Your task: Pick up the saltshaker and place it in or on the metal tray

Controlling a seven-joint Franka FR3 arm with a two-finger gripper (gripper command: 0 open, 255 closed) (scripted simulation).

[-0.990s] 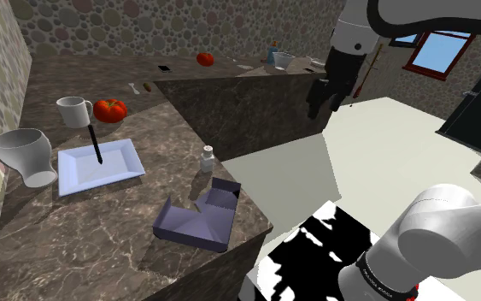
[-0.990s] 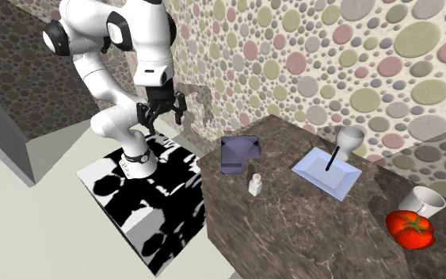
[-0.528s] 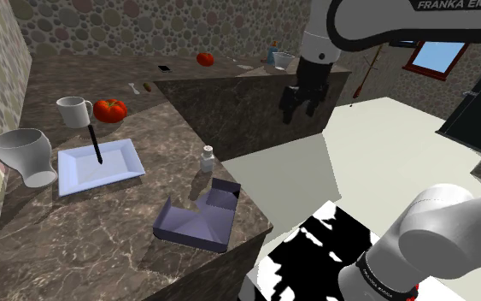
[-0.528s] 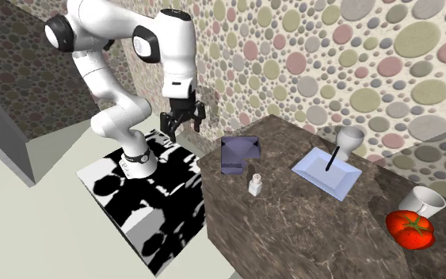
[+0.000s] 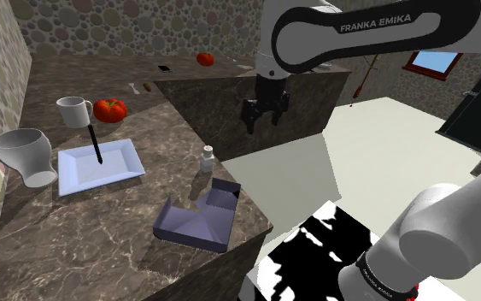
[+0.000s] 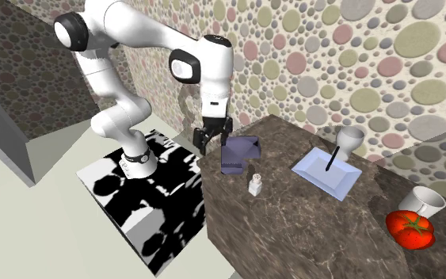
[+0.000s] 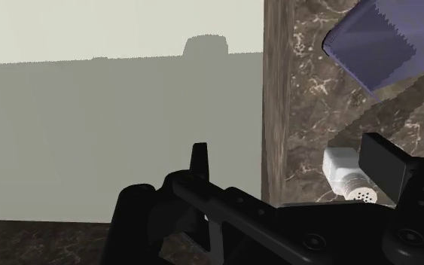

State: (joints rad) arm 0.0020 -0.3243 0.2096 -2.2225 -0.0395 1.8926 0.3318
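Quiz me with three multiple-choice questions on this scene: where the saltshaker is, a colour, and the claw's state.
1. Where is the saltshaker? A. on the tray B. on the counter beside the box C. inside the box
2. The box's colour? A. green B. purple C. yellow
3. The claw is: A. open, empty B. shut on the saltshaker C. shut on the box
Answers: 1 B, it stands on the counter, off the tray. 2 B, its walls are purple. 3 A, its fingers stand apart, holding nothing.
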